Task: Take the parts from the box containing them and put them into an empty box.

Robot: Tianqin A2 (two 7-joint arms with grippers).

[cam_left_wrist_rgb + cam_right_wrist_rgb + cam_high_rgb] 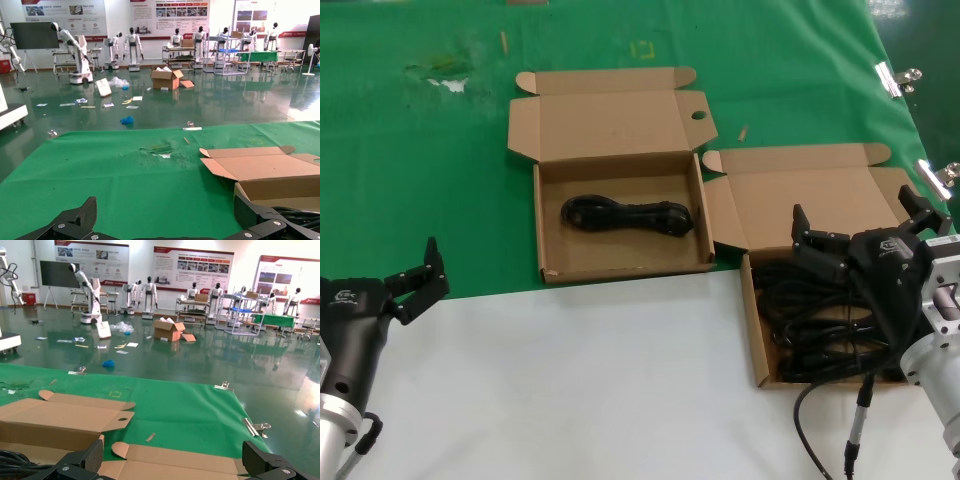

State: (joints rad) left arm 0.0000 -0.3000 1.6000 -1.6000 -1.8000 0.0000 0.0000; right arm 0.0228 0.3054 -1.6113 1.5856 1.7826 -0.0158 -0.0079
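The box containing the parts (752, 300) lies open at the right, with several black coiled cables (810, 320) in it. My right gripper (853, 210) hangs open just above this box, nothing between its fingers; in the right wrist view the right gripper (174, 457) is over that box's lid flap (175, 467). The other box (550, 215) lies open at the middle on the green cloth and holds one black cable (625, 213). My left gripper (415, 268) is parked open at the near left, away from both boxes; the left gripper (165, 212) faces green cloth.
A green cloth (420, 180) covers the far half of the table, white surface (570, 380) the near half. Metal clips (895, 78) hold the cloth at the right edge. A torn patch (445, 75) marks the cloth at the far left. A thin black wire (810, 420) loops by my right arm.
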